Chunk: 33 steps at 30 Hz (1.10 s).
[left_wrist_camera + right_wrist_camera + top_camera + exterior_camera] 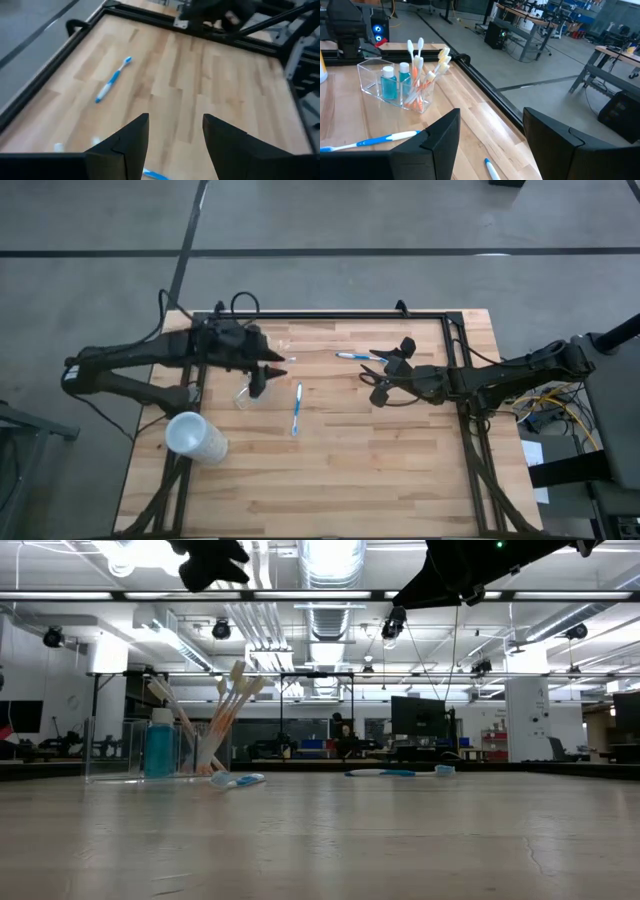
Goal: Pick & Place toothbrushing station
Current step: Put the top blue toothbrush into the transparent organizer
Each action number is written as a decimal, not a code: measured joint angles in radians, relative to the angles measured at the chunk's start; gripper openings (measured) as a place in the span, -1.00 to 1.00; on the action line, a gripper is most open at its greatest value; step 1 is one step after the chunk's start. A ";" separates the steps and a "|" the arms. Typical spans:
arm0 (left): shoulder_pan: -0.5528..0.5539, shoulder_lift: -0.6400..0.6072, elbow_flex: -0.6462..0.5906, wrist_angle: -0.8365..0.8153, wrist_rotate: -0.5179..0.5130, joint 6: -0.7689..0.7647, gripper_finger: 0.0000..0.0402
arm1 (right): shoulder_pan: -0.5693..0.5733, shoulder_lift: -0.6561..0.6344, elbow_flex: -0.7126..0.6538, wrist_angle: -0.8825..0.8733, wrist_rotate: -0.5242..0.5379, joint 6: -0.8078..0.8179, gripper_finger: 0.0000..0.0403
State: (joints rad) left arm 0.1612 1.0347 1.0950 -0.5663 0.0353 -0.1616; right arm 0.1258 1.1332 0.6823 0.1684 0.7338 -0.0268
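Blue-white toothbrush (297, 410) lay mid-desk, long axis near-to-far; another (352, 356) lay left-to-right farther back. Left gripper (262, 370) and right gripper (385, 370) hovered open, empty.

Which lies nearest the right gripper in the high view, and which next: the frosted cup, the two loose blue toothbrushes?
1. Blue toothbrush at the back, just beside the right gripper.
2. Blue toothbrush mid-table, toward the left arm.
3. Frosted cup, front left corner.

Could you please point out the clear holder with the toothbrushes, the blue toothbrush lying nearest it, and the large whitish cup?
clear holder (372, 75): right wrist view, front wall.
blue toothbrush (297, 410): high view, mid-handle.
whitish cup (196, 436): high view, its side.
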 joint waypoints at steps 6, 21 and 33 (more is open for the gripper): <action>-0.129 0.013 -0.008 0.013 -0.123 -0.144 -0.05 | 0.000 0.000 0.000 0.000 0.000 0.000 0.04; -0.242 0.014 -0.009 0.016 -0.057 -0.243 -0.05 | 0.000 0.000 0.000 0.000 0.000 0.000 0.04; -0.231 0.012 0.012 0.135 -0.168 -0.033 -0.05 | -0.015 0.000 0.000 0.000 0.001 -0.027 0.04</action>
State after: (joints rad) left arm -0.0695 1.0462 1.1066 -0.4316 -0.1326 -0.1947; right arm 0.1104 1.1332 0.6823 0.1684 0.7343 -0.0537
